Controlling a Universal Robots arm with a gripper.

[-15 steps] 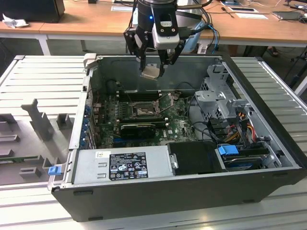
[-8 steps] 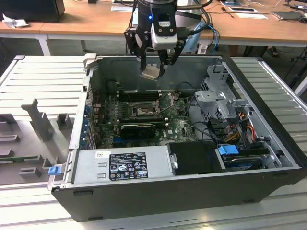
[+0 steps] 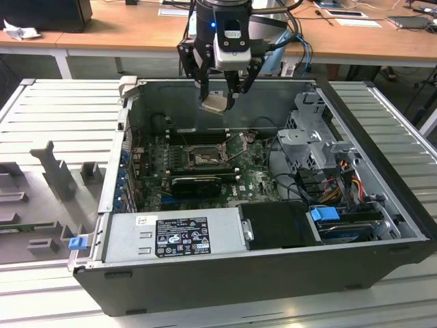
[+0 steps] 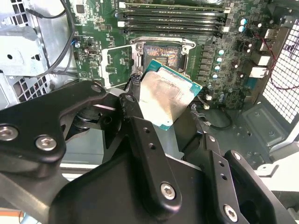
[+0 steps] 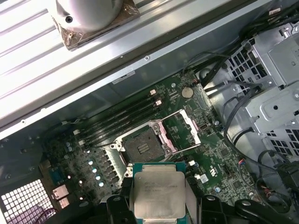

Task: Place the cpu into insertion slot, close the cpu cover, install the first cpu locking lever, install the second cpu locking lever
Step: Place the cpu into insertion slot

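Above the open computer case (image 3: 225, 280), the gripper (image 3: 220, 94) hangs with its fingers (image 4: 140, 135) clenched on the cpu (image 4: 168, 98); the chip's pale metal top faces both wrist views, its green edge showing around it; in the exterior view it is tilted and hangs high over the rear part of the case, clear of the board. The case lies on its side on a ribbed grey platform (image 3: 61, 116); inside it the green motherboard (image 3: 252, 181) covers the floor. On the board the insertion slot (image 5: 142, 148) is bare, a dark square with nothing in it; the cpu cover (image 5: 180, 128) is swung open, standing just beside the slot on its hinge side, its square window showing board behind it. Rows of memory sticks (image 4: 173, 21) lie in their slots near the insertion slot, on the side away from the gripper body. Along the case's near wall sits a grey power supply (image 3: 174, 236) with a label on top; a black block (image 3: 276, 225) is just beside it; a perforated metal drive cage (image 3: 311, 137) fills the corner toward the exterior view's right, with coloured cables (image 3: 345, 171) running below it to a bay with a blue tab (image 3: 324, 213).
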